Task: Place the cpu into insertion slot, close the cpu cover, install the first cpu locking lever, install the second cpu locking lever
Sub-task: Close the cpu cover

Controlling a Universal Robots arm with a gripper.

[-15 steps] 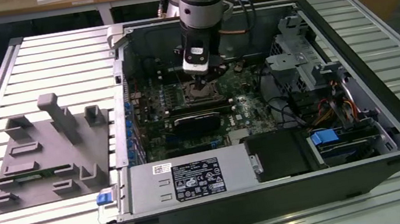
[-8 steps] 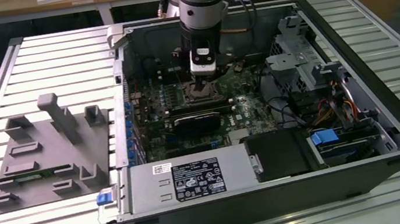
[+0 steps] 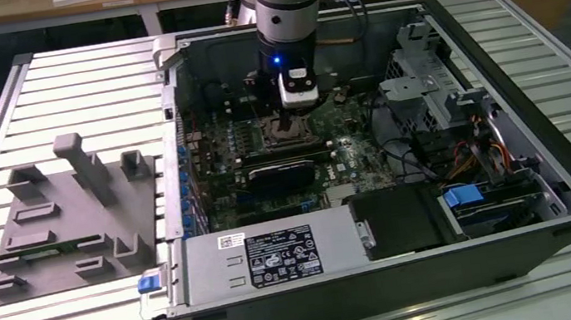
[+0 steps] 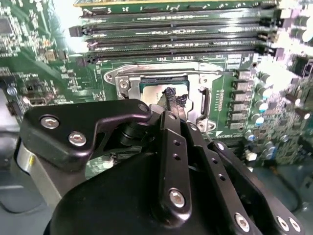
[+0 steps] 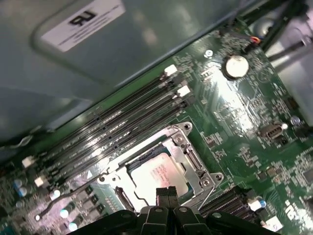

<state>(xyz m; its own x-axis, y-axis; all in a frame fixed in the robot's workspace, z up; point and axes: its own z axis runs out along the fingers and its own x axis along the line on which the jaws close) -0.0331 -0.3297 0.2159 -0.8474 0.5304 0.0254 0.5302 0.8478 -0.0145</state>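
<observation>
I am hovering my gripper [image 5: 165, 192], clenched empty, just above the cpu [image 5: 155, 172]. It is lying flat, face up, in the insertion slot [image 5: 122, 198], edges parallel to the memory slots [image 5: 122, 125], with the cpu cover [image 5: 194, 164] framing it.

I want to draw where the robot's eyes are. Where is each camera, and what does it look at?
Exterior view: off the arm, up high, looking down into the open computer case; the arm and pincer show.
First wrist view: rides on the arm, facing the cpu and cpu cover; the shut pincer shows.
Second wrist view: rides on the arm, looking past the pincer's black body.
Both wrist views share the cpu and memory slots.
</observation>
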